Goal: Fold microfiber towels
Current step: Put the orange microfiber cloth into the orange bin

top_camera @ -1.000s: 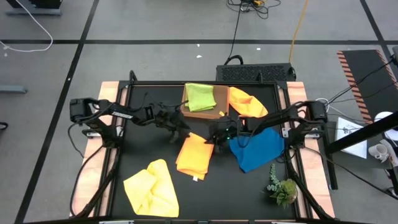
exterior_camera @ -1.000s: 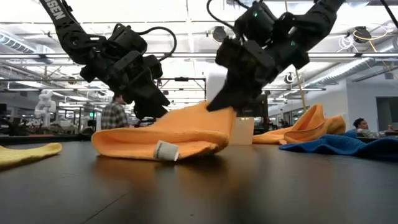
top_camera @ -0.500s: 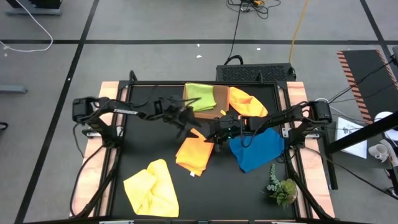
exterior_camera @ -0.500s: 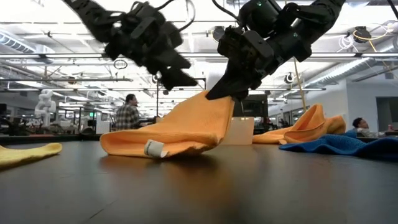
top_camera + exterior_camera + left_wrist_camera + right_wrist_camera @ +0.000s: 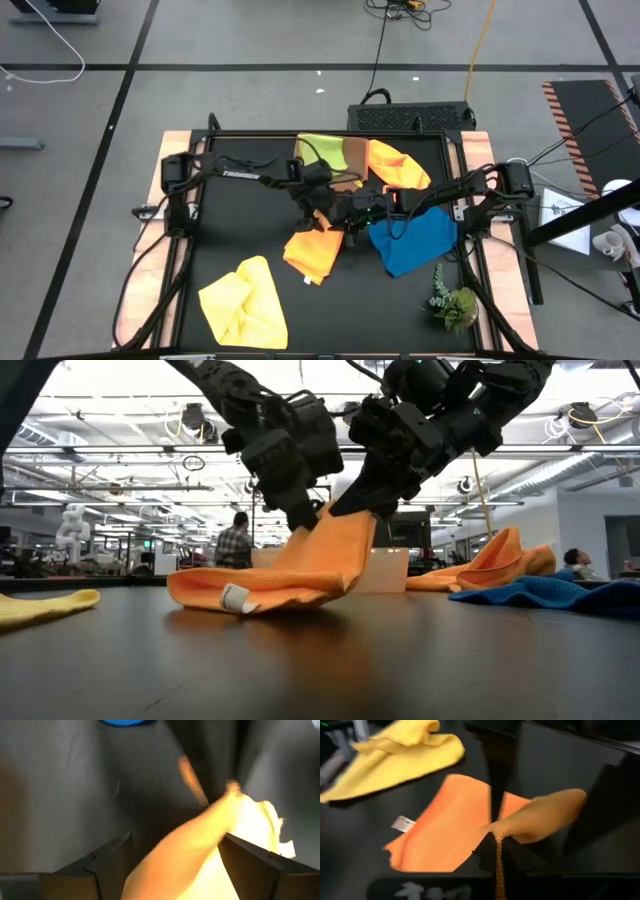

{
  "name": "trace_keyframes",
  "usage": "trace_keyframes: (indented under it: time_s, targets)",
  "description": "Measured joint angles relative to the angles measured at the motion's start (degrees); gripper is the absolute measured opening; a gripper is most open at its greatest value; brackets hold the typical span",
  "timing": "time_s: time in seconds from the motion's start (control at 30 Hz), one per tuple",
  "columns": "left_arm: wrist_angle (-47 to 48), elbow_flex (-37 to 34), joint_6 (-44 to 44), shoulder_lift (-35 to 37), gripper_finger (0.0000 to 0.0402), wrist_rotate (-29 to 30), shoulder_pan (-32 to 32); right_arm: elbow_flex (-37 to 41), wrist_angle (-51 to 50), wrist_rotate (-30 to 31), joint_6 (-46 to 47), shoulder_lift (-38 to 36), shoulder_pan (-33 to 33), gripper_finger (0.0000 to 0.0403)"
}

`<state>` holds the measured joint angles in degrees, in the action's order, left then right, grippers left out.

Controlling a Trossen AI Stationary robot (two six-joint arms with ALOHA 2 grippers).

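Note:
An orange towel (image 5: 312, 250) lies mid-table, its far right part raised; a white label (image 5: 235, 598) sits at its low end. My right gripper (image 5: 368, 510) is shut on the raised part. My left gripper (image 5: 305, 520) is open beside it, and the raised orange edge (image 5: 200, 855) passes between its fingers. A yellow towel (image 5: 243, 300) lies near left and a blue towel (image 5: 415, 240) right. At the far side are a lime green towel (image 5: 322, 152) on the brown tray (image 5: 335, 178) and a second orange towel (image 5: 395, 165). My right gripper pinches the orange towel's raised edge (image 5: 495, 834) between its two fingers, slanting down from the table's right. The cloth slopes down from the hold, and its lower part (image 5: 260, 585) lies folded on the table. My left gripper: whether its open fingers touch the cloth, I cannot tell.
A small green plant sprig (image 5: 455, 300) lies at the near right. The two grippers stand close together over the middle of the black mat (image 5: 230, 230). People stand in the room beyond the table's far edge.
My left gripper has swung toward the table's right, tipping and rolling as it went. It has gone from the orange towel's left side to the raised edge beside my right gripper. My right gripper has kept its hold on the towel.

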<state>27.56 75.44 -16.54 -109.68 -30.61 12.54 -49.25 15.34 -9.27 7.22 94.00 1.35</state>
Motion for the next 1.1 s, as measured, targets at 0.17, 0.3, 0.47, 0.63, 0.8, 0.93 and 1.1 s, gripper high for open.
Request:
trace_keyframes:
  time_s: [0.17, 0.3, 0.47, 0.63, 0.8, 0.93, 1.1]
  targets:
    - [3.9, 1.9, -4.5, 0.0, 0.0214, -0.5, -0.6, 0.0, -0.6, 0.5, 0.0, 0.0, 0.0, 0.0]
    - [7.6, 3.7, -7.9, 0.2, 0.0112, -0.9, -0.7, 0.0, -0.7, 0.5, -0.4, 0.0, 0.0, 0.0]
    - [11.1, 5.4, -9.8, 0.2, 0.0014, -0.6, -0.6, 0.0, -2.4, 0.6, -0.7, -1.8, 0.2, 0.0013]
    - [16.9, 8.7, -10.5, 0.2, 0.0006, 4.0, -1.2, 0.0, -4.9, 0.5, -1.1, -6.0, 0.5, 0.0054]
    - [19.1, 12.9, -10.8, 0.2, 0.0004, 7.9, -1.9, -0.1, -6.0, 0.4, -1.0, -6.5, 2.7, 0.0107]
    - [21.3, 15.6, -11.0, 0.2, 0.0003, 12.1, -1.8, 0.0, -8.9, 0.5, -0.8, -7.5, 4.4, 0.0135]
    - [25.6, 19.4, -12.1, 0.6, 0.0003, 14.5, -1.2, -0.1, -13.9, 1.5, -1.7, -12.8, 4.7, 0.0169]
